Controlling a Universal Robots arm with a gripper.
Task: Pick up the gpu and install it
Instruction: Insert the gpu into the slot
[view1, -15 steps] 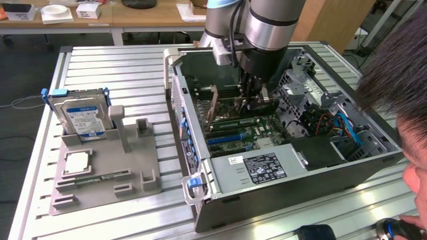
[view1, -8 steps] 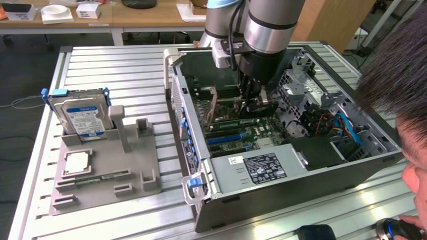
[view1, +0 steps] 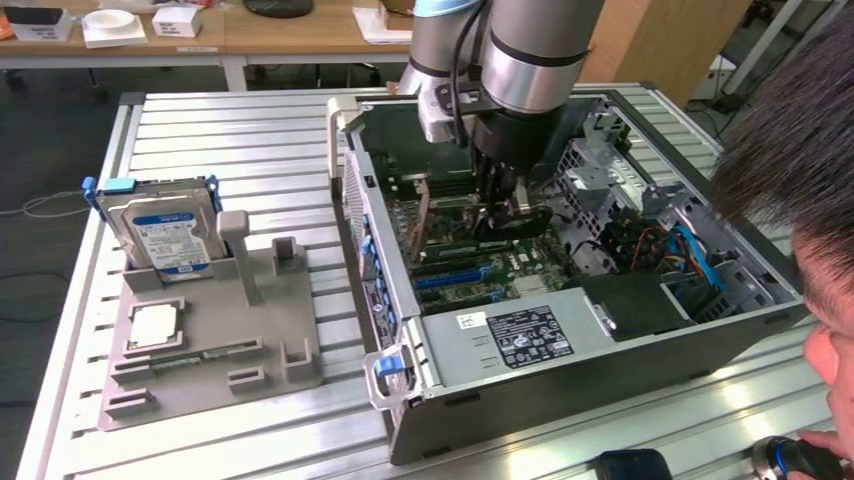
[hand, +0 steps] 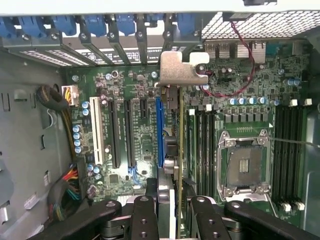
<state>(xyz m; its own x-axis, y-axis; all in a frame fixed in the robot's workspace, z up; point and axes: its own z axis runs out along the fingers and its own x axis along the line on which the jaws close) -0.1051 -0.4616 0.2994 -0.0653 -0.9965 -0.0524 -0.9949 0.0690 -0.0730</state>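
Observation:
The gpu (hand: 169, 150) is seen edge-on in the wrist view, a thin dark card with its silver bracket (hand: 179, 67) at the far end by the case's rear slots. My gripper (hand: 170, 220) is shut on it, one black finger (hand: 144, 217) on each side. The card hangs upright over the motherboard, right beside the long blue slot (hand: 159, 131); I cannot tell whether it touches it. In the exterior view the gripper (view1: 514, 215) reaches down inside the open computer case (view1: 561, 400), with the dark card (view1: 514, 224) under its fingers.
On the exterior view's left, a grey holder (view1: 214, 390) carries a silver hard drive (view1: 160, 235), a processor (view1: 154, 325) and a green memory stick (view1: 200, 355). A power supply (view1: 534, 335) fills the case's near end. A person's head (view1: 801, 150) and hand (view1: 801, 460) are at the right.

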